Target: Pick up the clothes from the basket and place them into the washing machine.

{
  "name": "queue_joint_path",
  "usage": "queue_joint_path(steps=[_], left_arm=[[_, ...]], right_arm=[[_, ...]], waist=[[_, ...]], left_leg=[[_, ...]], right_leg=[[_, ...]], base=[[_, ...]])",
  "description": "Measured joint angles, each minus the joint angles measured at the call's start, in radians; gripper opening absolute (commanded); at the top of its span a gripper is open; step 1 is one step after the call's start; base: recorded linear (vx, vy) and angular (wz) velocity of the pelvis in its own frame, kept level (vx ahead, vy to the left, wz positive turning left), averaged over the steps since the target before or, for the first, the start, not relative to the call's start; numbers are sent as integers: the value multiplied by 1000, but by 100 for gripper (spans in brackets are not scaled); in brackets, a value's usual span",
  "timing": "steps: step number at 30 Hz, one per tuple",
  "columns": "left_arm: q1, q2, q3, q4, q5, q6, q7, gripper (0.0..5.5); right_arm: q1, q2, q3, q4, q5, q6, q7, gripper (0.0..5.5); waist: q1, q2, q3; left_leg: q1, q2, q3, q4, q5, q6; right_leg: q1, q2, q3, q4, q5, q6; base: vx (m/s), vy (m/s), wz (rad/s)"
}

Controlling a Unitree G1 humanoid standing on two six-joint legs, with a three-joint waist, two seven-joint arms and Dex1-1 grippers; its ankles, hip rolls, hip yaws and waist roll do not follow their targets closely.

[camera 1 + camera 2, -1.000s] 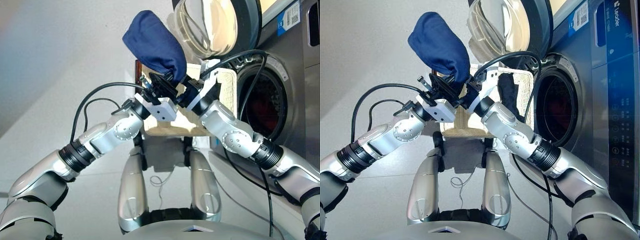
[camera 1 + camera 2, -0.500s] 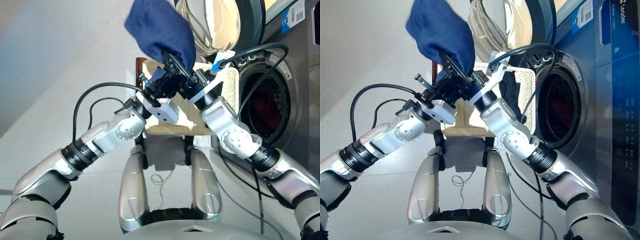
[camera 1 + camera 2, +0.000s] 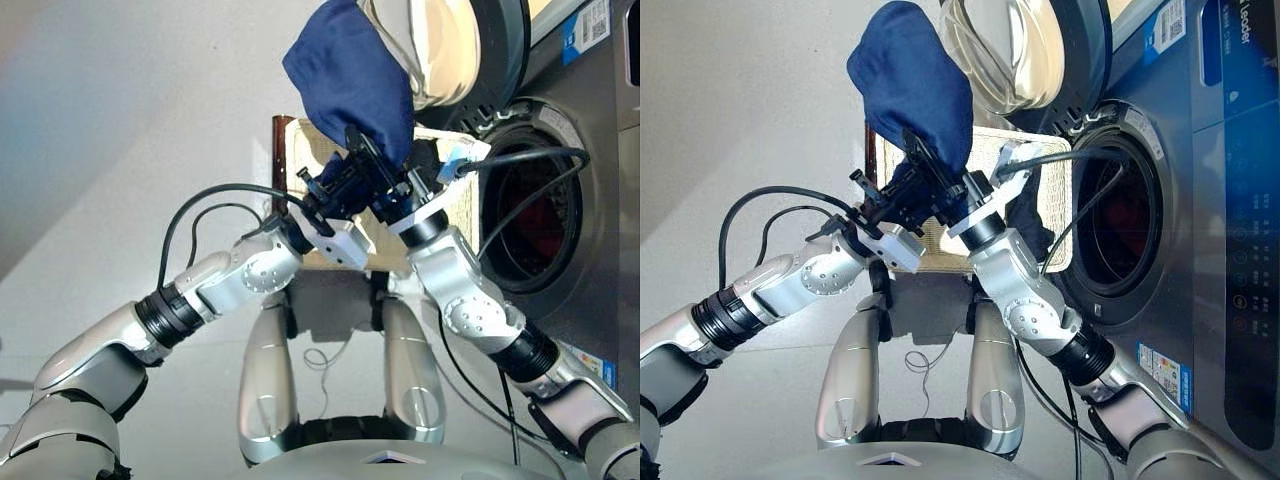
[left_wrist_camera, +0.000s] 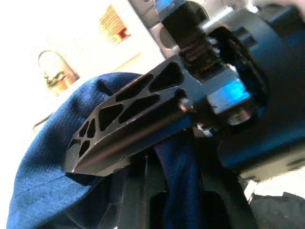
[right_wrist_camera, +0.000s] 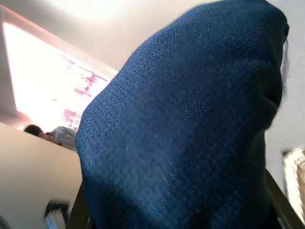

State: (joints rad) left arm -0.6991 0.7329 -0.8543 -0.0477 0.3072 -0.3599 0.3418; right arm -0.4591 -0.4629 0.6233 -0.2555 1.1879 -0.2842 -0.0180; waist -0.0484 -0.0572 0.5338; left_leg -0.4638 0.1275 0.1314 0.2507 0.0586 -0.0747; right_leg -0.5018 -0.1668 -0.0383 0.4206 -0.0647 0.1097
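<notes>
- Pinching the lower end of the navy garment [image 3: 912,82], the right gripper [image 3: 940,180] holds it raised above the basket [image 3: 1055,160]; the right wrist view is almost filled with that blue cloth.
- Meeting it at the same spot, the left gripper [image 3: 345,190] sits against the right one; the left wrist view shows blue cloth running down between its dark fingers, but whether they press on it cannot be told.
- One latticed black finger [image 4: 128,119] of the right gripper lies across the cloth in the left wrist view.
- The navy garment stands up as a rounded bundle, its top in front of the open porthole door [image 3: 1040,50].
- Both forearms converge in front of the basket, the left from the left side, the right from lower right.
- A black garment [image 3: 1025,215] lies in the basket, near its right rim, partly behind the right arm.
- The washing machine [image 3: 1210,180] stands at the right, its drum hole [image 3: 1120,215] open and just beside the basket.
- Something red [image 3: 535,225] shows inside the drum; what it is cannot be told.
</notes>
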Motion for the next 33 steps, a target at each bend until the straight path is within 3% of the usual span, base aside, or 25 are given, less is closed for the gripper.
queue_joint_path(steps=[6, 14, 18, 20, 33], left_arm=[[5, 3, 0, 3, -1, -4, -2, 550], [-3, 33, -3, 19, -18, -35, 3, 550], [-19, 38, -9, 40, -33, -51, 2, 550], [-33, 37, -12, 56, -42, -54, 3, 550], [-99, 56, 4, 119, -120, -68, 12, 550]], right_arm=[[11, 20, -4, 6, -27, 0, -10, 0], [6, 70, -6, 26, -86, 0, -37, 0], [-9, 79, -7, 40, -87, 0, -44, 0], [-28, 80, -7, 58, -87, 0, -44, 0], [-202, 80, -8, 164, -69, 47, -44, 0]], waist=[[-6, 0, 0], [-8, -1, 0], [-20, -1, -1], [-32, -2, -1], [-38, -10, -5]], left_leg=[[-3, 1, 1, -1, 0, 0], [-4, 0, -1, 1, 0, 0], [-13, 0, -17, 7, 1, 1], [-23, -1, -23, 15, 1, 2], [-25, -6, -24, 15, 5, 5]], right_leg=[[-5, 0, 1, 0, 0, 0], [-5, -1, -2, 3, 0, 0], [-4, -1, -12, 6, 0, 0], [-5, -1, -16, 6, -1, 0], [-11, -6, -15, 16, 0, 0]], base=[[0, 0, 0], [0, 0, 0], [0, 0, 0], [0, 0, 0], [0, 0, 0]])
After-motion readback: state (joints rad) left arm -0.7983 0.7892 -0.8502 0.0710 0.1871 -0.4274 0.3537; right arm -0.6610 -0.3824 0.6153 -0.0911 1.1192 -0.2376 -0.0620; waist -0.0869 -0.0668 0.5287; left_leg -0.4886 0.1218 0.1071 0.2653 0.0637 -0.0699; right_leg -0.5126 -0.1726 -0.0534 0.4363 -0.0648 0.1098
